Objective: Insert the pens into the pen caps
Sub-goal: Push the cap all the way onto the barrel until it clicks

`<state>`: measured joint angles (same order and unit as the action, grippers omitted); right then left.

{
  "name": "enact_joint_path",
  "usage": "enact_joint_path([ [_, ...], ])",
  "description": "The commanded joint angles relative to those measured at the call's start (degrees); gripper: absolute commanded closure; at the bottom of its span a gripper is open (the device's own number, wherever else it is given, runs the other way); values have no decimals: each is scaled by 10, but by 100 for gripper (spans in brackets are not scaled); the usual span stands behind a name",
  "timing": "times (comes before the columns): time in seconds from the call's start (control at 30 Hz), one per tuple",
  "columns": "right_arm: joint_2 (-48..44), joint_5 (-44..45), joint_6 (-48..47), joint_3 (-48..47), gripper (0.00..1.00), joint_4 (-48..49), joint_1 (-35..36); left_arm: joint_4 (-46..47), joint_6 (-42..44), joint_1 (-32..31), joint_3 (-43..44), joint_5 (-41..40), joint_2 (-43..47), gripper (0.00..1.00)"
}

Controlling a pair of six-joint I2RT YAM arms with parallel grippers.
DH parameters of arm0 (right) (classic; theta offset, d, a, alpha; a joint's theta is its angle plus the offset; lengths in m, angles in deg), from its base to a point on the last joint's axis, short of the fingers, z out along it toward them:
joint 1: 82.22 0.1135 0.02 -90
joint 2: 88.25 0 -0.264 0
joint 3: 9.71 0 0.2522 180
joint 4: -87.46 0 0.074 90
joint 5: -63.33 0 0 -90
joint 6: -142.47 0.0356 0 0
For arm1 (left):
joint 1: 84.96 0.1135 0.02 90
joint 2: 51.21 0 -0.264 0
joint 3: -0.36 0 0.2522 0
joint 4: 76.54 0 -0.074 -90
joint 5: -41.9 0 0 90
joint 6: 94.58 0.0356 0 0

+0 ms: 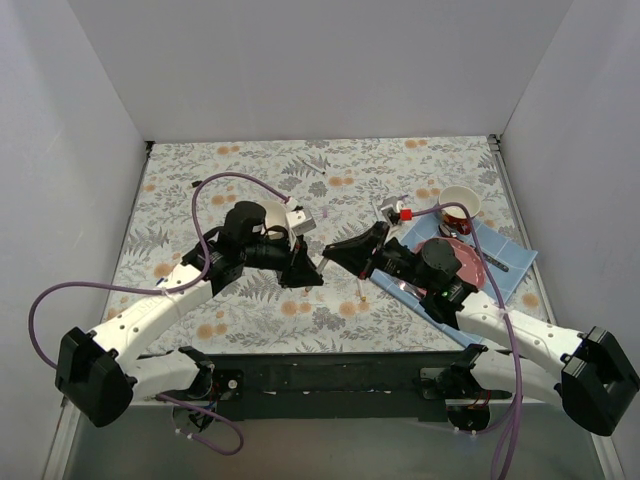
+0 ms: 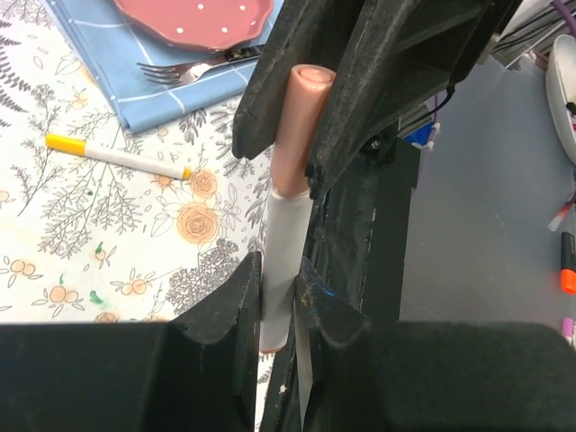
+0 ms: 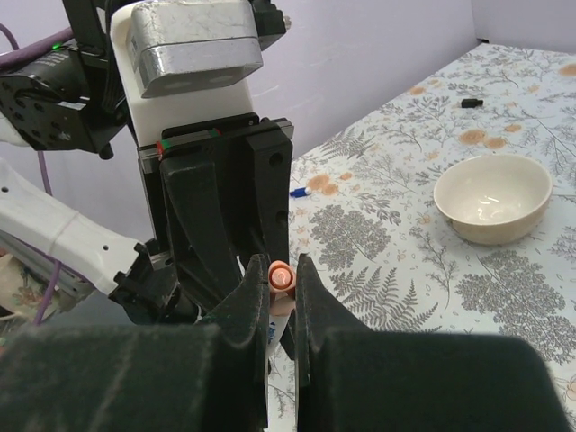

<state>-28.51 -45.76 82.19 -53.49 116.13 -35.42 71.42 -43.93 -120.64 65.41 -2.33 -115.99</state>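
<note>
You are looking at a tabletop (image 1: 400, 165) that is wearing a flower-printed cloth. Above its middle the left arm (image 1: 150, 310) and the right arm (image 1: 500, 315) are meeting tip to tip. On the right side a blue napkin (image 1: 515, 262) is lying flat and carrying a pink plate (image 2: 193, 18). A pale bowl (image 3: 493, 198) is standing upright on the cloth near the wrist of the left arm. A fork (image 2: 193, 67) is lying on the napkin, just beside the rim of the plate. The left fingers (image 2: 220, 310) are clamping the white barrel of a pale pen (image 2: 279, 243) and holding it above the cloth. The right fingers (image 3: 243, 301) are pinching an orange-pink cap (image 2: 301, 117). This cap is sitting in one line with the pale pen and covering the end of its barrel; how deep the barrel is reaching inside, you cannot tell. A yellow-ended pen (image 2: 117, 157) is lying on the cloth near the napkin's edge, well apart from both pairs of fingers.
</note>
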Motion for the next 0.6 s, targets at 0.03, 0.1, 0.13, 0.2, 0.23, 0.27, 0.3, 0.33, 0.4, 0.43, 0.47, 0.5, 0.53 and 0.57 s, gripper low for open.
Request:
enact_joint_path([
  [0.03, 31, -98, 5, 23, 99, -284, 63, 185, -13, 25, 92, -108, 13, 100],
  [0.1, 30, -68, 22, 3, 99, -306, 79, 185, -13, 25, 88, -118, 11, 100],
  [0.13, 27, -54, 32, 1, 99, -317, 84, 186, -11, 25, 93, -119, 7, 100],
  [0.2, 26, -24, 56, -12, 99, -330, 95, 171, -6, 25, 94, -124, 0, 100],
  [0.23, 28, -9, 60, -19, 99, -339, 99, 171, 0, 25, 94, -128, 0, 100],
  [0.27, 28, 1, 65, -26, 99, -360, 103, 169, 2, 25, 93, -135, 0, 100],
  [0.3, 27, 11, 68, -35, 99, -365, 112, 166, 7, 25, 94, -139, -1, 100],
  [0.33, 29, 19, 71, -39, 99, -370, 115, 163, 13, 25, 94, -141, -2, 100],
  [0.4, 35, 22, 75, -56, 99, -390, 117, 161, 19, 25, 94, -151, -2, 100],
  [0.43, 43, 33, 73, -64, 99, -409, 118, 162, 18, 25, 92, -155, -2, 100],
  [0.47, 46, 33, 71, -70, 99, -420, 118, 161, 23, 25, 91, -159, -2, 100],
  [0.5, 48, 31, 68, -73, 99, -430, 119, 159, 25, 25, 90, -164, -4, 100],
  [0.53, 48, 31, 67, -80, 99, -443, 120, 158, 28, 25, 89, -169, -4, 100],
  [0.57, 49, 33, 59, -86, 99, -450, 120, 156, 34, 25, 88, -173, -4, 100],
])
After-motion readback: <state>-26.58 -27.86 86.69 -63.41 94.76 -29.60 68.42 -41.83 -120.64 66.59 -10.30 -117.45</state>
